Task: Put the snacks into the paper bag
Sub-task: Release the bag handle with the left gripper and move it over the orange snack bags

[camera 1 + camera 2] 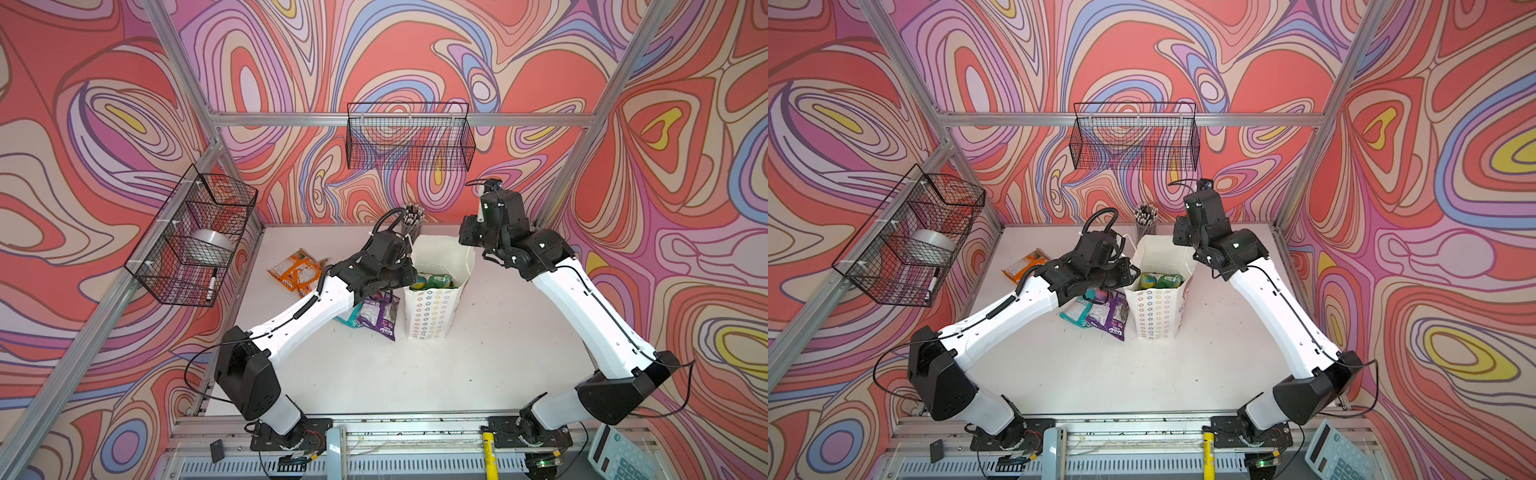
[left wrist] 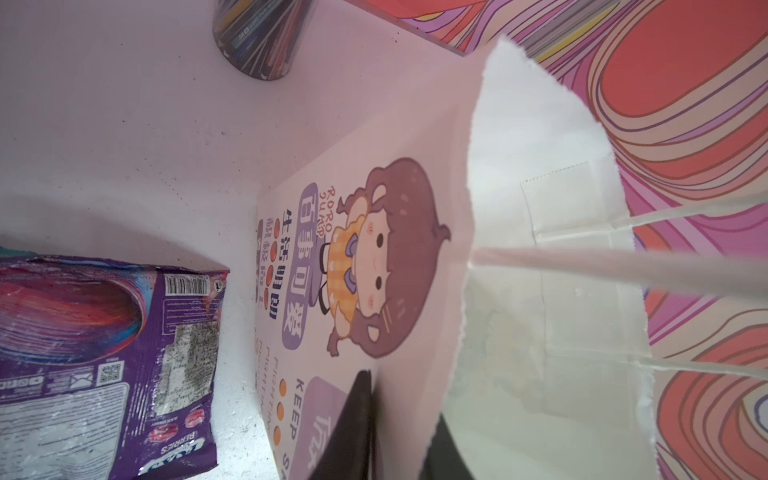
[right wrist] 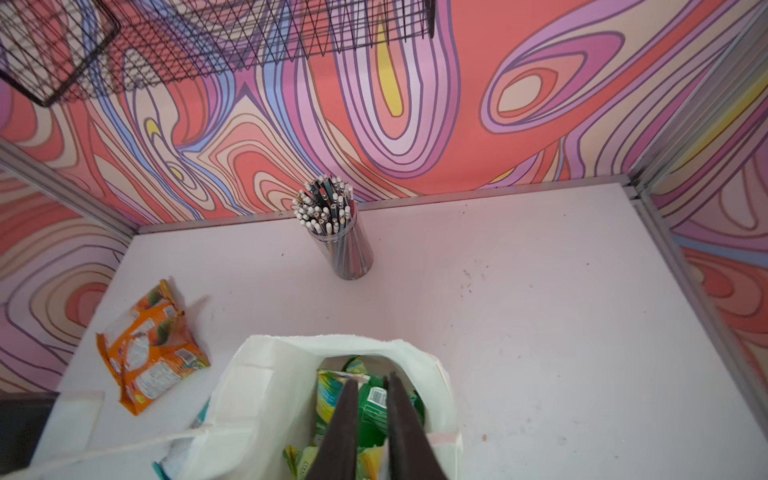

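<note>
White surface under swirl-patterned walls. The bag stands upright mid-surface, nearer the back edge, with green snacks inside. The left hand straddles its rim, jaws parted. The right hand hangs over the opening, slightly open and empty. Orange snacks lie toward the left edge. A purple snack overlaps a teal snack beside the bag.

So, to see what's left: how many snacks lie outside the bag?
4 visible: two orange pouches left of the paper bag, purple pouch overlapping teal pouch beside it. More may hide beneath these or the left arm.
</note>
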